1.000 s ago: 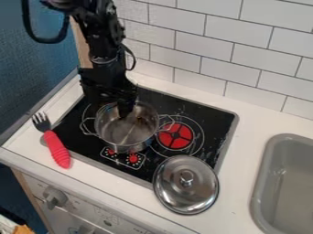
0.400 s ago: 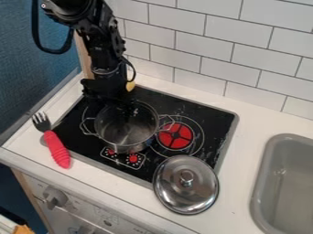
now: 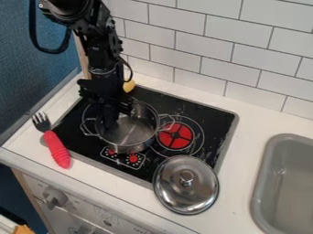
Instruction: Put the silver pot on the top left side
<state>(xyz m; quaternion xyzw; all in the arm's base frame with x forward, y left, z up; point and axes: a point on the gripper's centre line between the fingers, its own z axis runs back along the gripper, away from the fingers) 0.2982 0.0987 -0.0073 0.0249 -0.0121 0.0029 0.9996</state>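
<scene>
Black stovetop (image 3: 214, 114), silver pot (image 3: 131, 139), hand (image 3: 110, 122) at its rim

I'm black, over a silver pot (image 3: 125, 145); near me, a white-ringed red burner (image 3: 176, 136); farther off, a red-handled fork (image 3: 56, 148), grey sink (image 3: 261, 185), white brick-pattern tiles (image 3: 205, 50).

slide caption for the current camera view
Robot gripper at the silver pot on the black stovetop, between a red-handled fork and a lid
</scene>
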